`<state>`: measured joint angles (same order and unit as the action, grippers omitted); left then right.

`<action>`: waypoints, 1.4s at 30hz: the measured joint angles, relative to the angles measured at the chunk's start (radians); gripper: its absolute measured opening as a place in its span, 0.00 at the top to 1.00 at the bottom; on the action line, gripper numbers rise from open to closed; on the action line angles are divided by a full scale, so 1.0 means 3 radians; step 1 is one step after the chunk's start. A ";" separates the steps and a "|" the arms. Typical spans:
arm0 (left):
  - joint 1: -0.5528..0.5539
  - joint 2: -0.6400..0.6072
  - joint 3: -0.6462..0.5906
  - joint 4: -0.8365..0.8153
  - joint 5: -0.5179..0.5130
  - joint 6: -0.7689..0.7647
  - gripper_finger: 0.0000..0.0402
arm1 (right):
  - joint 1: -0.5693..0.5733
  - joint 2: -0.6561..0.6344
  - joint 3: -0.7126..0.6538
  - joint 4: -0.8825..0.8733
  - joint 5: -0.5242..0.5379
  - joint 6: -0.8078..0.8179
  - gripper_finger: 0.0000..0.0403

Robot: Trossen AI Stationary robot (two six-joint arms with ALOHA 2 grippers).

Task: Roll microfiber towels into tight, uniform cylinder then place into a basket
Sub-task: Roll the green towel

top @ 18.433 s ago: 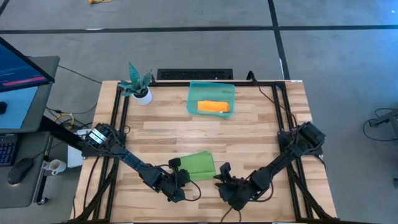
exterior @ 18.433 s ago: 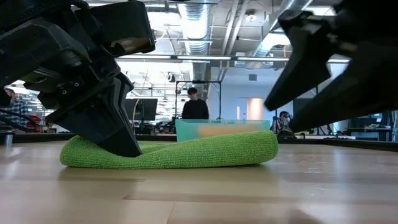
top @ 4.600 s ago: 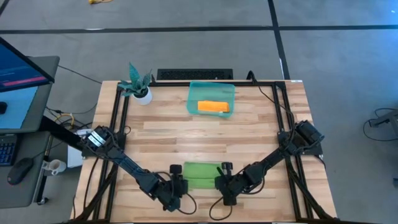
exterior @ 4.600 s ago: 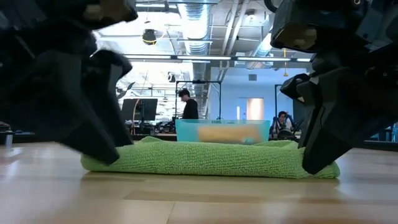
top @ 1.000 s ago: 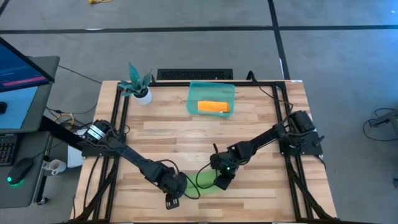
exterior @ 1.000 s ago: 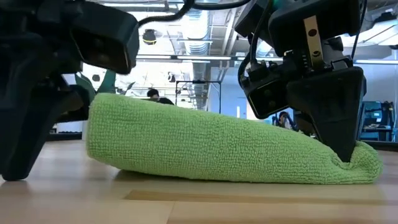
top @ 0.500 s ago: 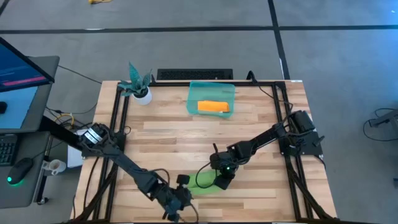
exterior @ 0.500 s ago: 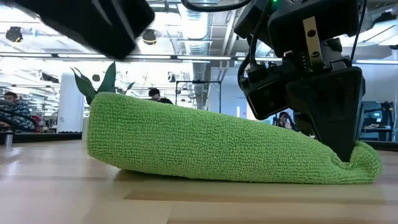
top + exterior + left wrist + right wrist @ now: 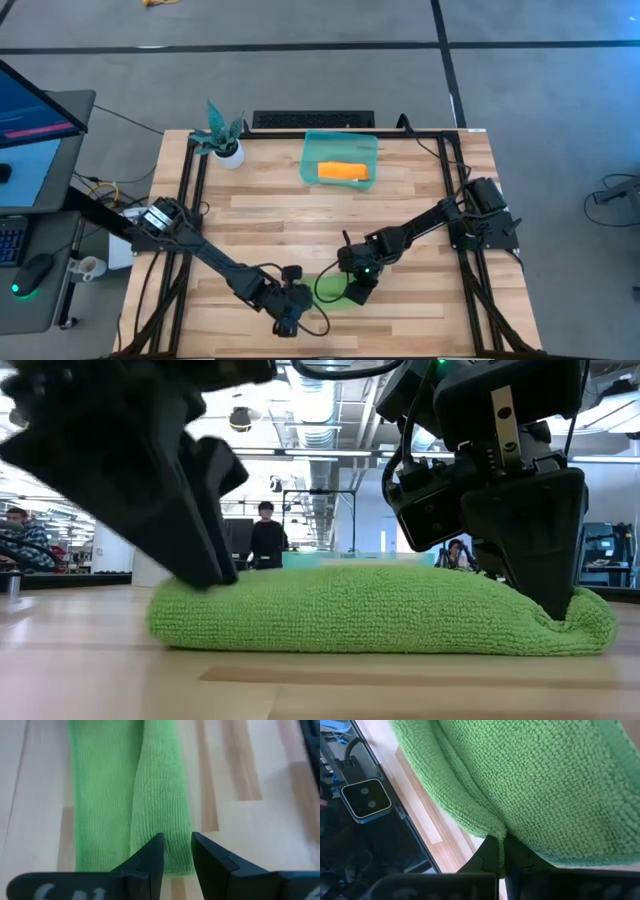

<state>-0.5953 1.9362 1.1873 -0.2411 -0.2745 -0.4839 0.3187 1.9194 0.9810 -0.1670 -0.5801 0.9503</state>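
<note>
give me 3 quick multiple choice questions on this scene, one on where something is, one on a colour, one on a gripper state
1. Where is the small rolled orange microfiber towel?
A. on the bare wood in front of the arms
B. inside the shallow translucent teal plastic basket
C. beside the potted plant

2. What colour is the long folded cloth lying between the two grippers?
A. bright green
B. blue
C. white

3. How is the right gripper?
A. wide open above the table
B. shut on one end of the green towel
C. shut on the basket rim

Answers:
1 B, the high view shows orange inside the teal bin.
2 A, the green towel shows in every view.
3 B, the right wrist view shows its jaws pinching the towel's edge.
</note>
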 joint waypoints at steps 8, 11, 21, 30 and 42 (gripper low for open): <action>0.0014 0.0168 0.0018 -0.0196 0.0027 -0.0345 0.77 | 0.0000 0.0000 0.0011 0.0000 -0.0019 0.0069 0.92; 0.0032 0.0230 0.0024 -0.0245 0.0132 -0.0419 0.77 | 0.0001 0.0003 0.0007 0.0026 -0.0057 0.0086 0.90; 0.0034 0.0238 0.0021 -0.0297 0.0223 -0.0501 0.77 | 0.0003 0.0004 0.0005 0.0065 -0.0063 0.0041 0.78; 0.0096 0.0236 0.0017 -0.0302 0.0389 -0.0645 0.77 | 0.0016 0.0001 0.0015 0.0021 -0.0156 -0.0297 0.65; 0.0117 0.0235 0.0017 -0.0305 0.0449 -0.0731 0.77 | 0.0020 -0.0011 0.0014 -0.0066 -0.0135 -0.0464 0.66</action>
<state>-0.5602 2.0068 1.1923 -0.3324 -0.1398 -0.7032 0.3248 1.9162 0.9852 -0.1867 -0.6206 0.8112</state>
